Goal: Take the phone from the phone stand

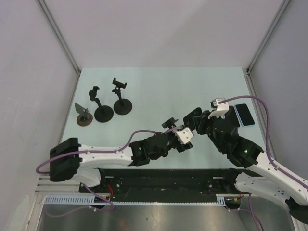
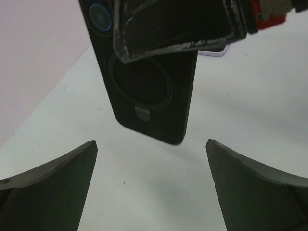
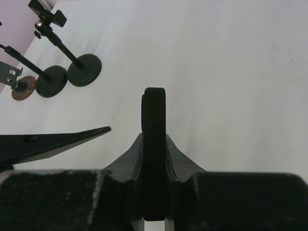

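The right gripper's [image 3: 154, 144] jaws pinch a black ringed slab [image 2: 144, 86], its top hidden behind them, the left gripper's [image 2: 150, 144] jaws stand spread just below it, and the phone [image 1: 244, 114] lies flat on the bench [image 1: 159, 86] by the right edge.

Phone stand [image 2: 144, 86] looks matt black plastic (smooth-faced); table [image 2: 250, 110] is smooth, matt.

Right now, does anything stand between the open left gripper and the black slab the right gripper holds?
Nothing visible does. The black slab is straight ahead of the open left gripper, only bare table showing between them. The right gripper clamps the slab's upper end.
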Tool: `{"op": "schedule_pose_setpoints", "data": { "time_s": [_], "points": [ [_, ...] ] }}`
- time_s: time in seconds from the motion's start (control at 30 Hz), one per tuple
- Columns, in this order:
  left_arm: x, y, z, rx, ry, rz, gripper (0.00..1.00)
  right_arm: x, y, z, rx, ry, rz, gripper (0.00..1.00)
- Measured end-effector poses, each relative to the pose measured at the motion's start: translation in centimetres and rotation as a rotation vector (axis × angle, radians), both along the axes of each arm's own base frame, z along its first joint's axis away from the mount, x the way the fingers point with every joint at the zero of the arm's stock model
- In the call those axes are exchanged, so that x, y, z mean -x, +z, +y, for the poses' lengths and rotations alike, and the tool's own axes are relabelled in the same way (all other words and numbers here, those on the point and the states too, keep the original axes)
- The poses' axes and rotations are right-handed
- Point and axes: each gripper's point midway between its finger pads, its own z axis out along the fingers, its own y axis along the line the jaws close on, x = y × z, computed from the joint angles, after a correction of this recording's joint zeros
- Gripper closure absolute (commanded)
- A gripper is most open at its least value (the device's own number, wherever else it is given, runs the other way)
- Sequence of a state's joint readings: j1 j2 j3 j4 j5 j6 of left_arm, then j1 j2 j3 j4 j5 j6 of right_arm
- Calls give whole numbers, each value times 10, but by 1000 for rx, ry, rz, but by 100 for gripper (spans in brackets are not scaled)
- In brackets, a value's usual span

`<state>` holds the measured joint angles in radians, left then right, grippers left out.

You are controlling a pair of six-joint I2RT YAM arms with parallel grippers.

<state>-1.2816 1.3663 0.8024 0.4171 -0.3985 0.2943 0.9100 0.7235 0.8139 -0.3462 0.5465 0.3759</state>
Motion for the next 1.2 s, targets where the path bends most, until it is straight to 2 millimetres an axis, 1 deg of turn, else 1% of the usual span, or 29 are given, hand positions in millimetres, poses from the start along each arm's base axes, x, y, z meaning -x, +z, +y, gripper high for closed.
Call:
{"op": "schedule_pose_setpoints", "data": {
  "time_s": [0.03, 0.13, 0.27, 0.3, 0.4, 0.43, 0.47, 0.57, 0.6, 0.67, 0.7, 0.77, 0.8, 0.83, 0.87, 0.9, 0.93, 0.97, 1.0, 1.03, 1.07, 1.1, 1.13, 1.2],
  "points": [
    [-2, -5, -6, -16, 15, -15, 0, 1, -1, 1, -11, 1, 11, 100],
    [-10, -10, -18, -32, 81, -55, 0, 2, -5, 2, -30, 5, 38, 100],
    [-18, -11, -26, -25, 162, -91, 0, 5, -10, 3, -52, 9, 71, 100],
    [-20, -11, -27, -23, 178, -98, 1, 5, -11, 3, -59, 10, 78, 100],
    [-24, -10, -28, -7, 217, -112, 7, 6, -11, 4, -81, 9, 89, 100],
    [-25, -9, -28, -1, 228, -114, 12, 6, -11, 5, -87, 9, 92, 100],
    [-27, -8, -28, 6, 239, -119, 14, 6, -11, 5, -94, 8, 95, 100],
    [-30, -6, -27, 26, 265, -127, 31, 6, -10, 6, -113, 8, 104, 100],
    [-30, -5, -27, 33, 269, -128, 43, 6, -10, 6, -118, 7, 106, 100],
    [-29, -5, -28, 42, 269, -126, 54, 6, -7, 8, -147, 7, 105, 99],
    [-28, -4, -29, 40, 268, -131, 64, 6, -4, 9, -158, 6, 102, 98],
    [-26, -3, -30, 42, 267, -137, 72, 5, -1, 9, -187, -4, 104, 92],
    [-25, -2, -29, 39, 268, -143, 82, 5, 1, 9, -200, -10, 106, 88],
    [-25, -2, -29, 38, 269, -146, 86, 4, 1, 9, -214, -18, 108, 83],
    [-25, -2, -29, 31, 267, -153, 90, 3, 3, 8, -227, -30, 106, 75],
    [-24, -2, -29, 25, 268, -158, 99, 2, 3, 7, -239, -38, 109, 71],
    [-24, -2, -29, 25, 269, -159, 100, 2, 3, 7, -244, -44, 110, 67],
    [-24, -2, -28, 17, 266, -166, 99, 2, 3, 6, -243, -45, 111, 56],
    [-24, -3, -27, 16, 265, -167, 100, 2, 2, 6, -241, -46, 114, 50],
    [-23, -4, -27, 22, 263, -162, 100, 2, 1, 6, -229, -39, 113, 39],
    [-22, -4, -26, 34, 258, -152, 100, 4, 1, 6, -215, -28, 111, 34],
    [-22, -5, -24, 46, 258, -140, 100, 5, 3, 6, -211, -17, 100, 29],
    [-22, -7, -20, 50, 258, -128, 100, 5, 9, 5, -218, -8, 81, 21],
    [-21, -11, -15, 56, 252, -112, 100, 7, 23, 0, -223, 0, 30, 12]
  ]
}}
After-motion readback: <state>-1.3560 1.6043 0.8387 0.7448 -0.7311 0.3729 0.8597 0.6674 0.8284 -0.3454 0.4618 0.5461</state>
